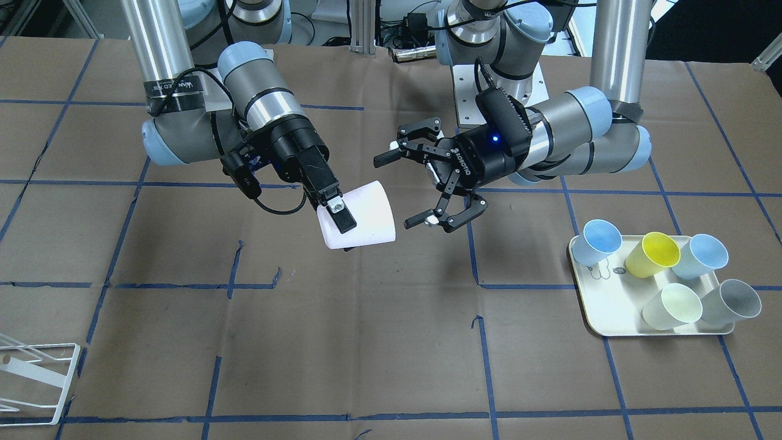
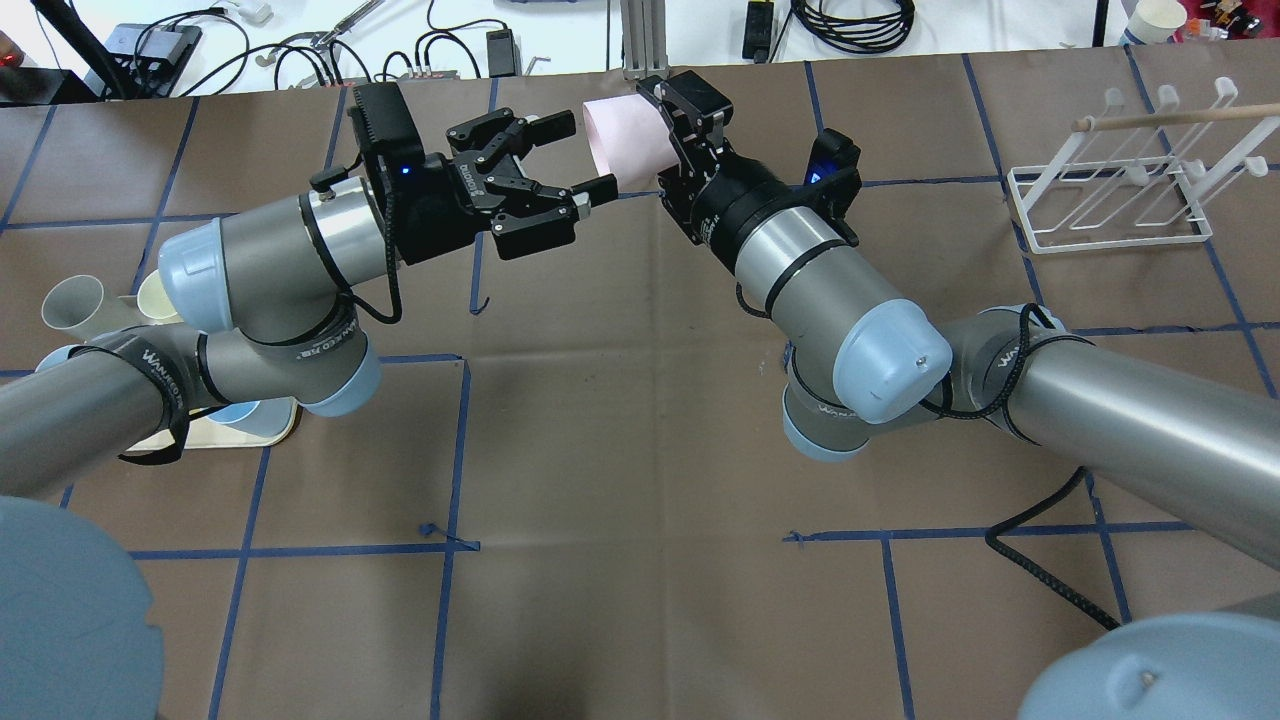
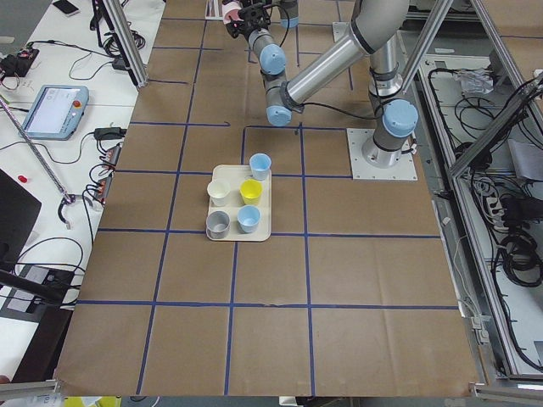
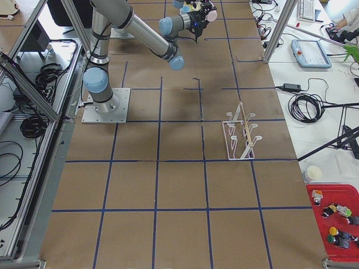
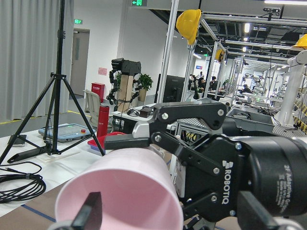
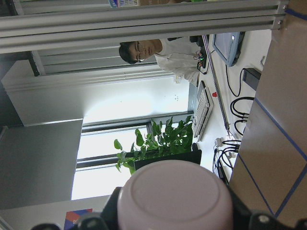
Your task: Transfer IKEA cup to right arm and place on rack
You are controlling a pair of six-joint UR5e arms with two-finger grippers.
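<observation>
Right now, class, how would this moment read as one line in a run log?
right gripper: jaws shut on pink cup | left gripper: jaws open, next to cup | rack: no cup on it

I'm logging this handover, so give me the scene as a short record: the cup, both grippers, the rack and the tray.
pink cup: in the air, lying sideways
right gripper: fingers shut on the cup's base
left gripper: open, near the cup's rim, not gripping it
rack: on the table, right arm's side, no cup on it
tray: left arm's side, holds five cups
stage: cup not yet racked
</observation>
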